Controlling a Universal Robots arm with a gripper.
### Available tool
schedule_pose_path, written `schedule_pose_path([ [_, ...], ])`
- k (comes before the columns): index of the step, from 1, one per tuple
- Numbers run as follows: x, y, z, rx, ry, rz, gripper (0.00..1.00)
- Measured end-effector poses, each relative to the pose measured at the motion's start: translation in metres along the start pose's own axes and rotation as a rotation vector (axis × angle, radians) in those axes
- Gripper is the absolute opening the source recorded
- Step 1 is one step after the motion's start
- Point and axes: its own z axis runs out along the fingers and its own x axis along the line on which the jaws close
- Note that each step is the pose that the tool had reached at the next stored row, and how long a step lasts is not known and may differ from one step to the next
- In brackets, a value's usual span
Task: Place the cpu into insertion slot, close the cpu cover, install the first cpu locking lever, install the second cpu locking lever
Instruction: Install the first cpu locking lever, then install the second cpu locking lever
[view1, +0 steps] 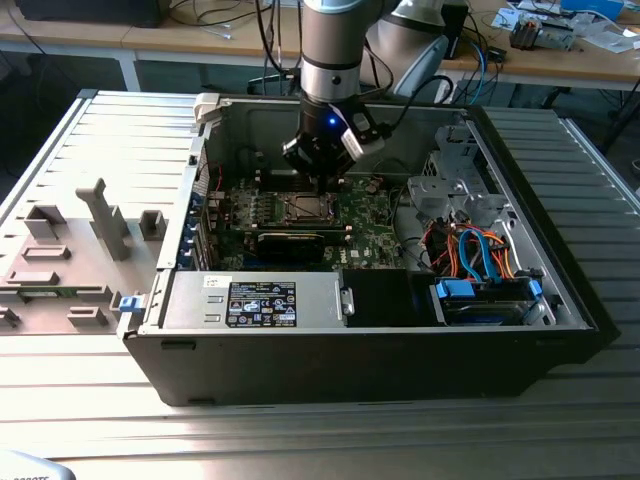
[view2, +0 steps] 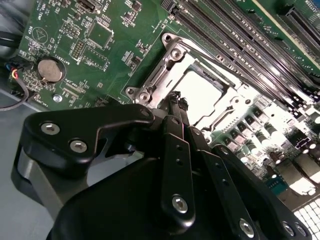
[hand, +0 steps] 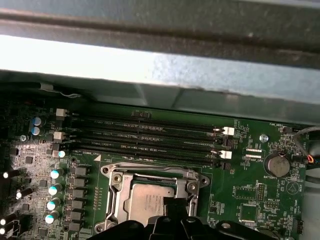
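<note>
My fingers (view2: 176, 102) are drawn together, their tips side by side, holding nothing and hovering just over the edge of the cpu cover (view2: 165, 75). That silver frame lies flat over the socket, and the cpu (view2: 197, 95) sits in the slot beneath it, its grey top showing through the window; the first wrist view shows the cpu (hand: 150, 197) there too, framed by the cpu cover (hand: 115, 172). My arm (view1: 330, 50) drops nearly straight down into the open computer case (view1: 560, 300), with my fingers (view1: 322, 180) low above the green motherboard (view1: 365, 215). Long black memory slots (hand: 150, 137) run just beside the socket. A round coin battery (view2: 49, 70) lies apart on the board. The case rests on the ribbed bench (view1: 300, 440).
</note>
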Motion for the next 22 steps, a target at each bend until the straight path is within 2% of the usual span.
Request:
schedule_pose_path([
  [3,0.0000,0.0000,-0.0039,-0.0001,-0.0001,0.000,0.11],
  [16,0.0000,-0.0004,-0.0042,0.0000,0.0000,0.000,0.11],
  [19,0.0003,-0.0033,-0.0042,-0.0004,-0.0001,0.000,0.11],
  [20,0.0006,-0.0052,-0.0042,-0.0083,-0.0008,0.000,0.11],
  [21,0.0007,-0.0066,-0.0042,-0.0252,-0.0027,0.000,0.11],
  [22,0.0008,-0.0073,-0.0042,-0.0455,-0.0051,0.000,0.11],
])
